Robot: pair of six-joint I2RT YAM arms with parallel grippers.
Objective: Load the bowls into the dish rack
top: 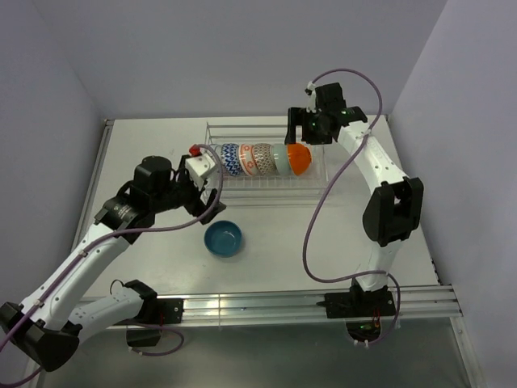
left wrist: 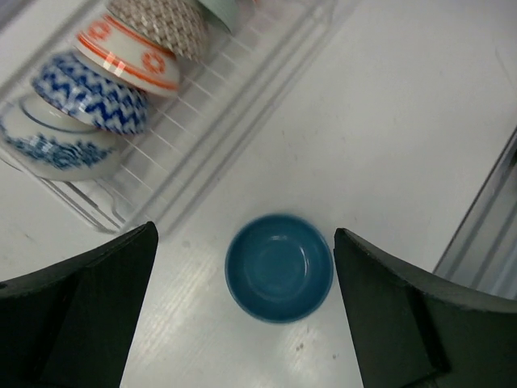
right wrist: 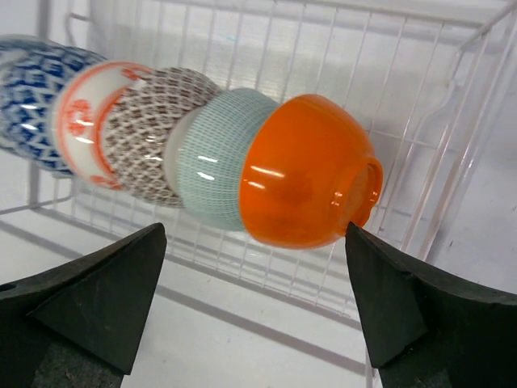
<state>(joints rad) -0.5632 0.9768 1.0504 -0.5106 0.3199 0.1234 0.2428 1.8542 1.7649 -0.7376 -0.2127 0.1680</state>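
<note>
Both of my hands are spread wide and carry nothing. My left hand (left wrist: pixel 244 234) hangs above the tabletop (left wrist: pixel 404 121) by the left end of the dish rack (left wrist: pixel 202 121), and between its fingers, lower down and not touched, I look onto a deep blue bowl (left wrist: pixel 279 267) that sits upright and alone on the bare surface just in front of the rack. My right hand (right wrist: pixel 255 230) hovers at the other end of the rack with its fingers on either side of, but apart from, a glossy orange bowl (right wrist: pixel 303 182), the last in a tipped, nested row. Outward from there the row runs on to a pale green ribbed bowl (right wrist: pixel 214 162), a grey-brown patterned bowl (right wrist: pixel 141 137), an orange-red patterned bowl (right wrist: pixel 77 121), a blue zigzag bowl (right wrist: pixel 32 89) and, at the far left end by my left hand, a white bowl with blue flowers (left wrist: pixel 48 149). All six lean on their sides against each other inside the low wire walls. To the right of the orange bowl the rack shows some free bars, and the left end looks filled right up to the wall. By my reckoning the loading is almost finished: six bowls are in and one, the blue one on the tabletop, is left. I judge that my left hand is the better placed to fetch it, though the open space lies on my right hand's side.
</note>
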